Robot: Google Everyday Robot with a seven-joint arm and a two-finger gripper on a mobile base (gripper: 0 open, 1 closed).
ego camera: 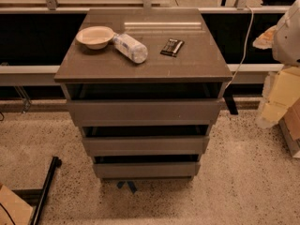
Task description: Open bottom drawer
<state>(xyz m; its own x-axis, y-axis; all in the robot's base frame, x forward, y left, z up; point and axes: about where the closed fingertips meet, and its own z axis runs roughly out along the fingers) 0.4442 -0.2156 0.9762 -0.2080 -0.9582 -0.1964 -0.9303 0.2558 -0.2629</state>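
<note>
Barely begun, by the look of it: bottom drawer at 6 o'clock of the grey-brown cabinet, lowest of three, front sitting close in with only a dark slit above. Nothing of its inside on show, so contents unknown. Whole pull left to do.

Gripper in view, spread open. Its fingers and white robot casing at the 3 o'clock edge, well apart from the drawer.

On the cabinet top, toward 11 o'clock, a shallow bowl, seemingly empty, touching a plastic bottle lying on its side. Dark packet near 12 o'clock.
</note>
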